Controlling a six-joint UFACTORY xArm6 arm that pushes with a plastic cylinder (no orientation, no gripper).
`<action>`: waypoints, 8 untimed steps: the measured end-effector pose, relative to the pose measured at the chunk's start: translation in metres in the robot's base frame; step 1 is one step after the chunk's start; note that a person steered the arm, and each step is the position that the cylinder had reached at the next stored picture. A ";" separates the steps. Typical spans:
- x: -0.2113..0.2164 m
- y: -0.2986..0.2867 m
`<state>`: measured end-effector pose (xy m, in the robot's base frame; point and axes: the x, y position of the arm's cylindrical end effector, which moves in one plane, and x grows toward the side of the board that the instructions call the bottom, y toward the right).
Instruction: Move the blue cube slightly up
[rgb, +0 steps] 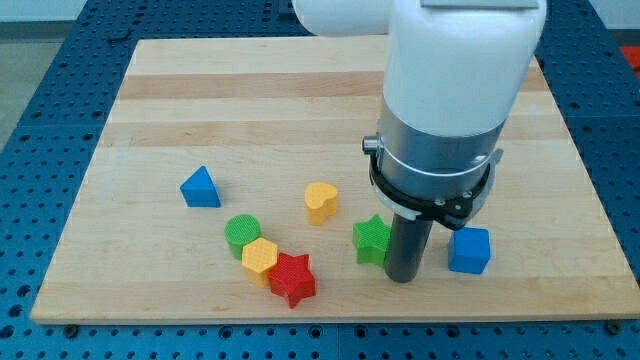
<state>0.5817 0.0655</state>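
Observation:
The blue cube (469, 250) sits near the view's bottom right of the wooden board (300, 90). My tip (402, 279) is at the end of the dark rod, just left of the blue cube with a small gap between them. The tip stands between the cube and a green star (371, 238), close against the star's right side. The white arm body above hides part of the board behind it.
A blue triangle (200, 188) lies at the left. A yellow heart (321, 201) is in the middle. A green cylinder (241, 232), a yellow hexagon (260, 258) and a red star (293, 279) cluster at the bottom. The board's bottom edge is close below.

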 end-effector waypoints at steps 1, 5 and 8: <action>0.000 0.002; 0.037 -0.005; 0.036 0.050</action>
<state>0.6182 0.1153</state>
